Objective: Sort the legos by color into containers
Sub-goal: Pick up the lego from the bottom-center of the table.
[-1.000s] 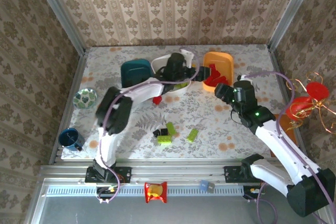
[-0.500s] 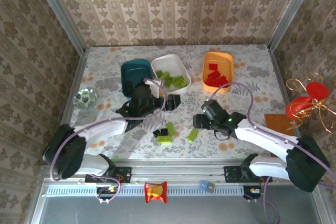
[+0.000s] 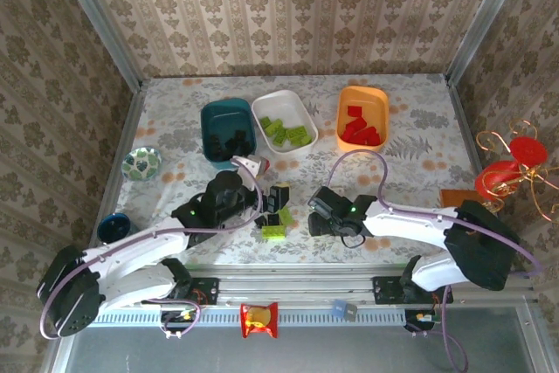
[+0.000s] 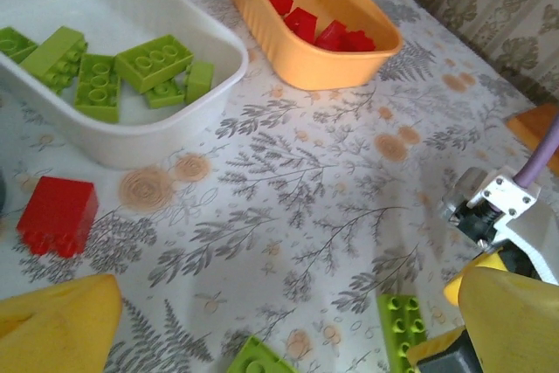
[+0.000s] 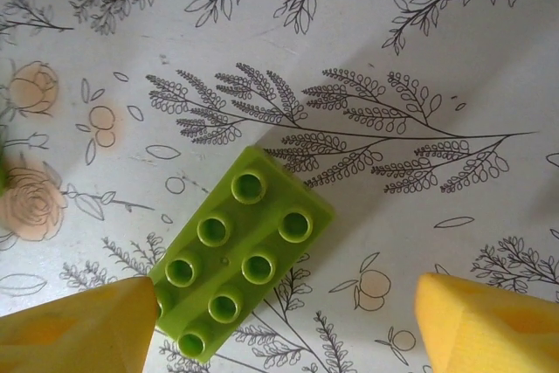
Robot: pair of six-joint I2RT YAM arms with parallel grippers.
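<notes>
Top external view has the three tubs in a row at the far side of the bench (image 3: 419,172): the teal tub (image 3: 210,115) on the left with black bricks (image 3: 229,141) inside, the white tub (image 3: 284,104) in the middle holding lime green bricks (image 3: 288,133), and the orange tub (image 3: 365,98) on the right holding red bricks (image 3: 360,128). Nearer the arms, a few loose green bricks (image 3: 274,231) lie on the bench between the two wrists. Left wrist view shows the left jaws spread wide with nothing between the yellow pads (image 4: 57,325). A single red brick (image 4: 57,214) sits on the bench just beside the white tub's wall. Right wrist view shows the right jaws spread over one lime green brick (image 5: 240,264) lying flat, studs up. One pad (image 5: 74,325) overlaps its lower corner, though whether it touches I cannot tell; the other pad (image 5: 485,321) stands apart from it.
</notes>
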